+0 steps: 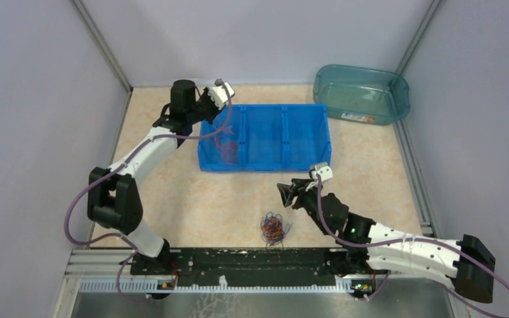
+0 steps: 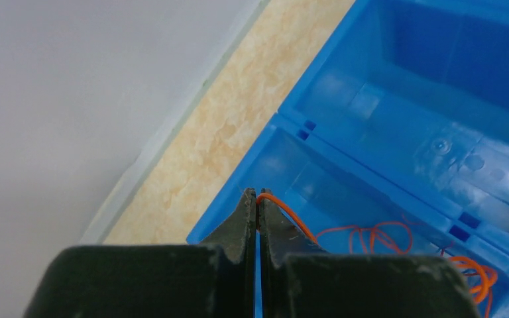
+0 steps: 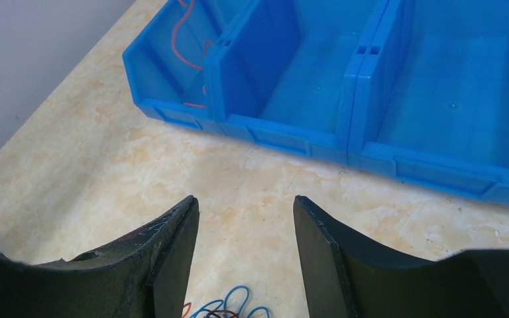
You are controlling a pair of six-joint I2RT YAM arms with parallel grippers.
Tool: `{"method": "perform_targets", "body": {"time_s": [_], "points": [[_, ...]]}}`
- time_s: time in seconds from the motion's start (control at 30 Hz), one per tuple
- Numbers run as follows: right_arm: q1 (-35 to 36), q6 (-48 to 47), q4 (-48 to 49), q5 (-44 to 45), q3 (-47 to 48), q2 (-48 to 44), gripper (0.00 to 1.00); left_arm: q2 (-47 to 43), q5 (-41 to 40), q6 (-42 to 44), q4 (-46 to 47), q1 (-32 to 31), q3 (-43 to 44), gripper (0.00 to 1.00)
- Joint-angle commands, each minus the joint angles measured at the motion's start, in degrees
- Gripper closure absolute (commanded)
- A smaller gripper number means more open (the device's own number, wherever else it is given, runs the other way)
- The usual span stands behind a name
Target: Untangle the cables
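Tangled cables (image 1: pixel 273 228) on table (image 1: pixel 192 199), orange cables (image 1: pixel 225 142) in blue bin's (image 1: pixel 265 167) left compartment

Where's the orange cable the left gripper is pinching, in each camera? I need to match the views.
Top external: the orange cable hangs below the left gripper into the leftmost compartment of the blue bin.
Left wrist: pinched at the shut tips, bottom centre, trailing right into the bin.
Right wrist: a thin orange strand, top left, in the bin's far-left compartment.
Shared landmark: the blue bin.
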Motion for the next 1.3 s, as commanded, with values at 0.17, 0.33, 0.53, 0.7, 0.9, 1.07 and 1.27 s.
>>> {"method": "perform_targets", "body": {"time_s": [0.17,0.33,0.53,0.7,0.9,1.07,1.27], "points": [[-0.29,0.48,-0.18,0.0,5.22,0.69,0.45,4.8,-7.27,3.9,-2.31,-0.02,2.47,0.68],[-0.28,0.6,-2.56,0.09,6.21,0.36,0.45,4.95,-7.98,6.89,-3.17,0.11,3.04,0.34],[-0.29,1.67,-6.33,-0.21,7.81,0.82,0.45,5.65,-7.5,9.07,-12.35,0.2,7.62,0.22],[-0.29,3.64,-11.67,-2.27,10.13,2.15,0.44,3.01,-2.98,5.27,-18.53,0.42,8.96,0.14],[-0.17,11.0,-23.94,-12.98,12.58,5.42,0.42,-3.82,10.4,5.85,-33.25,0.42,8.85,0.05],[1.57,14.06,-22.64,-22.35,8.61,5.96,0.47,-12.19,15.38,9.83,-35.67,0.33,1.11,0.04],[1.58,15.82,-17.57,-26.9,5.71,11.81,0.49,-16.97,16.72,12.06,-40.01,0.24,-2.43,0.05]]}}
